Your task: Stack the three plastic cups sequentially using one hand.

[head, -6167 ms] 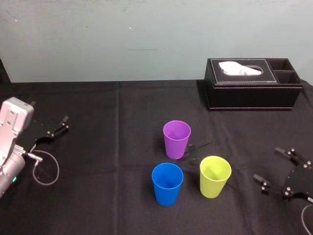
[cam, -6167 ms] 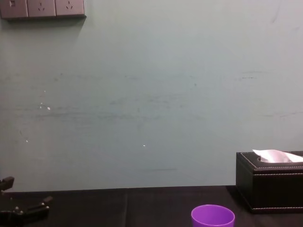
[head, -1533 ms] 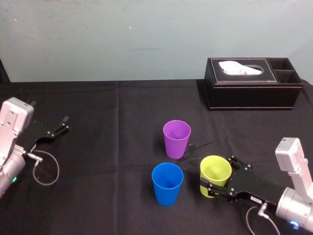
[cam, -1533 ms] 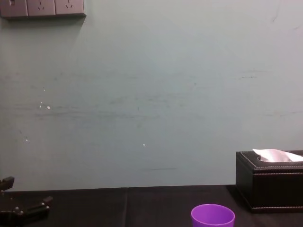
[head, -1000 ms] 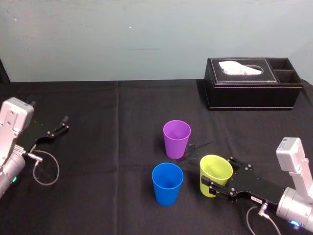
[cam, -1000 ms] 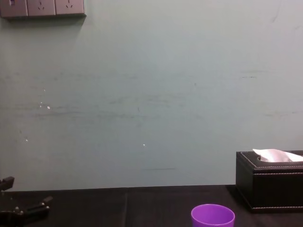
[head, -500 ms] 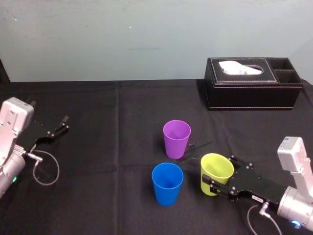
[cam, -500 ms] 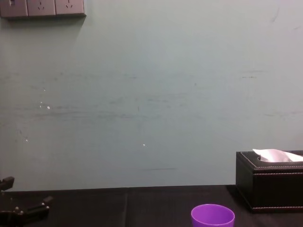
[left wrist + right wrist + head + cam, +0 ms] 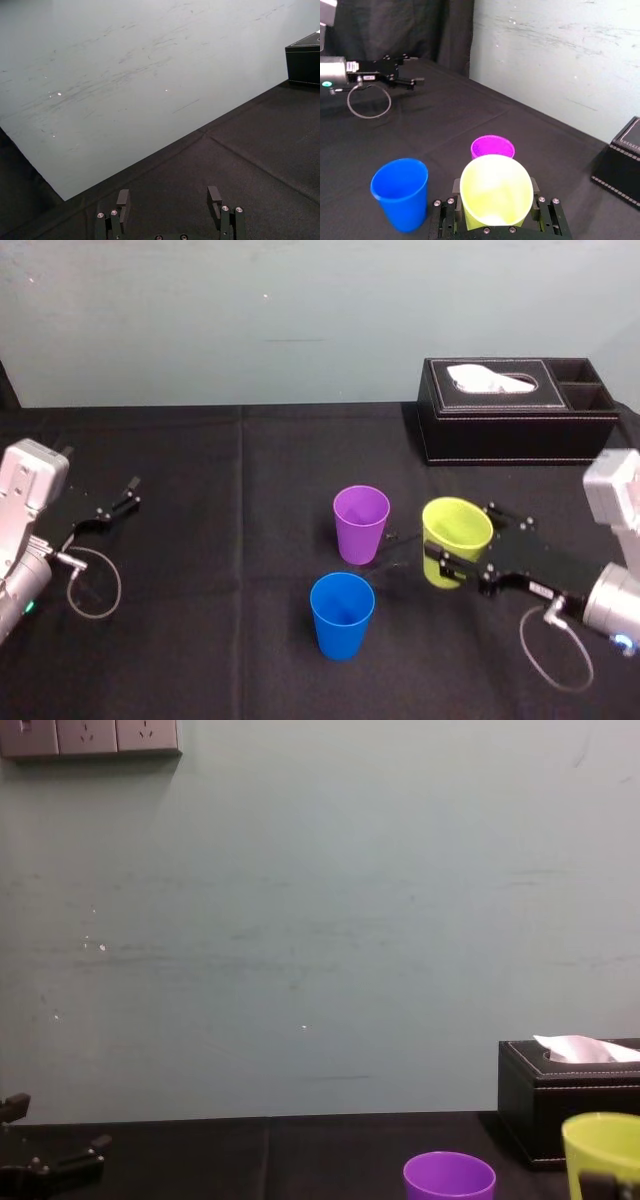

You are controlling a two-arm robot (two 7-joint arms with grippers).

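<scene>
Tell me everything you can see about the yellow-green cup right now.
The yellow-green cup is a smooth, tapered plastic tumbler, mouth up and empty. The right claw is shut on its sides, and it looks held clear of the black tablecloth, slightly tilted. It sits right of the purple cup, not touching it.

Chest view. Pale green wall behind, with a strip of white wall sockets [image 9: 90, 738] at top left. Black-clothed table [image 9: 300, 1160] along the bottom.

Purple plastic cup [image 9: 449, 1177]: rim visible at lower centre, upright.

Yellow-green plastic cup [image 9: 605, 1145]: lower right, rim higher than the purple one's, overlapping the front of the black leather-look tissue box [image 9: 545, 1105] with its white tissue [image 9: 580, 1048]. A black finger [image 9: 594, 1187] of the right gripper [image 9: 612, 1186] lies against its lower side.

Left gripper [image 9: 62, 1125]: lower left, fingers apart, holding nothing.
</scene>
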